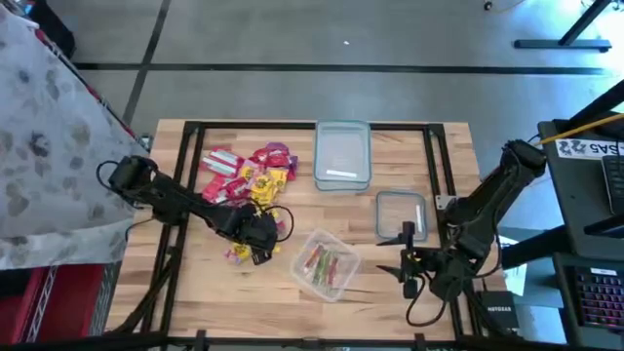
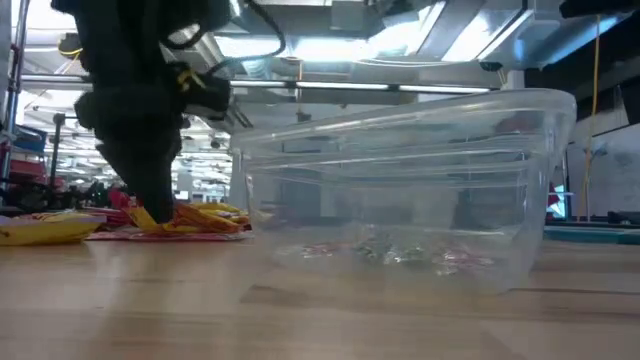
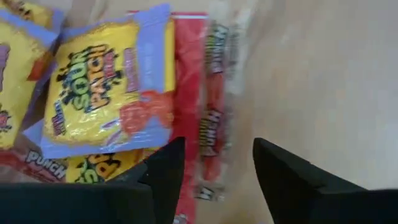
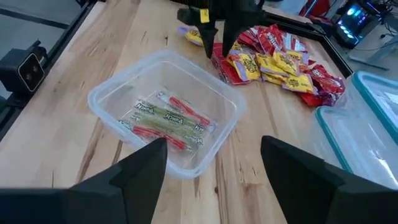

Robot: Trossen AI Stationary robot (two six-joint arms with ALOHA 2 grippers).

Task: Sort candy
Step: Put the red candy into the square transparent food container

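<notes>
Red and yellow candy (image 1: 249, 174) lies heaped on the desk (image 1: 292, 292) at far left, with a few pieces in the clear tub (image 1: 325, 264) near centre. Left gripper (image 3: 217, 163) stands over the pile's near edge, fingers spread astride a red packet (image 3: 212, 124). Right gripper (image 1: 408, 261) waits right of the tub, fingers spread.

Left tool (image 3: 214, 177) and right tool (image 4: 211, 165) agape
</notes>
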